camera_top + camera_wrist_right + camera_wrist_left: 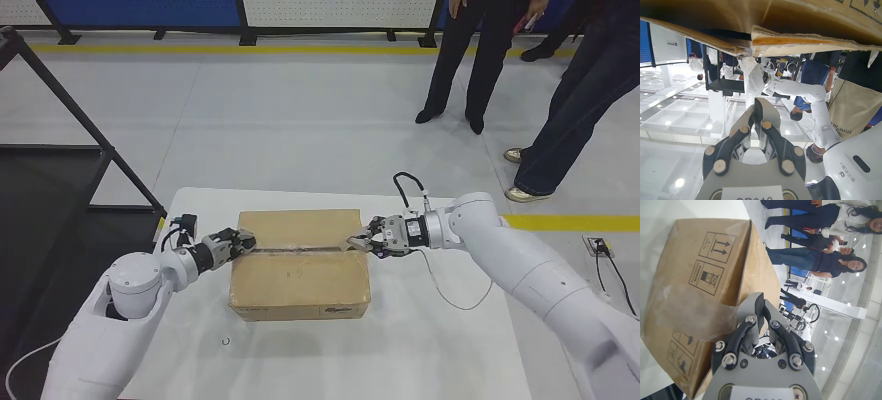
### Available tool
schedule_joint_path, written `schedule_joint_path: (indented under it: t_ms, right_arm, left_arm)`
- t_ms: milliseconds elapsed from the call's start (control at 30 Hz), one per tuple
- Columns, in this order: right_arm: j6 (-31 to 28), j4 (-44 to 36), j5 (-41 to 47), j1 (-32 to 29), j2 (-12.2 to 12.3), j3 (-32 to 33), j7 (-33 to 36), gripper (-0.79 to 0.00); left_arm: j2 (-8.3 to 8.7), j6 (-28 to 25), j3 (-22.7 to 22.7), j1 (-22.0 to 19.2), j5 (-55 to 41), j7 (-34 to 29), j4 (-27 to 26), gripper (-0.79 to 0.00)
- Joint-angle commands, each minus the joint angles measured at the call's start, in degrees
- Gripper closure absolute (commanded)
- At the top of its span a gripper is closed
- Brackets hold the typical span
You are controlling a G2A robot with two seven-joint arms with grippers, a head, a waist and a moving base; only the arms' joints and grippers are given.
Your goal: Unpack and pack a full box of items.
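A taped brown cardboard box (300, 270) lies on the white table (440, 340). My left gripper (243, 240) sits at the box's left end with its fingers shut. In the left wrist view, clear tape (696, 311) runs over the box (696, 266) end and passes behind the left gripper (761, 298); I cannot tell whether any tape is pinched. At the box's right end, my right gripper (355, 241) is shut on a crumpled strip of clear tape (752, 81). The strip runs from the flap seam of the box (791, 19) up into the right gripper (754, 103).
A small ring (226, 342) lies on the table in front of the box. A thin cable (450, 290) trails from the right arm across the table. A black frame (60, 110) stands off the table's left. People (480, 60) stand on the floor beyond the far right.
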Motion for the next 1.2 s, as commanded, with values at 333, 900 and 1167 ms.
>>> schedule_joint_path:
  t_ms: [333, 900, 1167]
  right_arm:
    - [0.0, 3.9, 0.4, 0.5, -1.4, -2.1, 0.0, 0.000]
    - [0.0, 5.2, 0.7, -0.7, -1.4, -2.1, 0.0, -0.105]
    - [0.0, 5.2, 1.0, -0.8, -1.1, -2.1, 0.0, -0.139]
  left_arm:
    - [-0.35, 0.4, 1.0, -0.6, 1.2, -0.9, 0.9, 0.000]
    - [-0.74, 1.1, 1.5, -1.0, 2.2, -1.4, 1.0, 0.000]
    - [-0.85, 1.2, 1.5, -1.1, 2.7, -1.5, 1.0, 0.000]
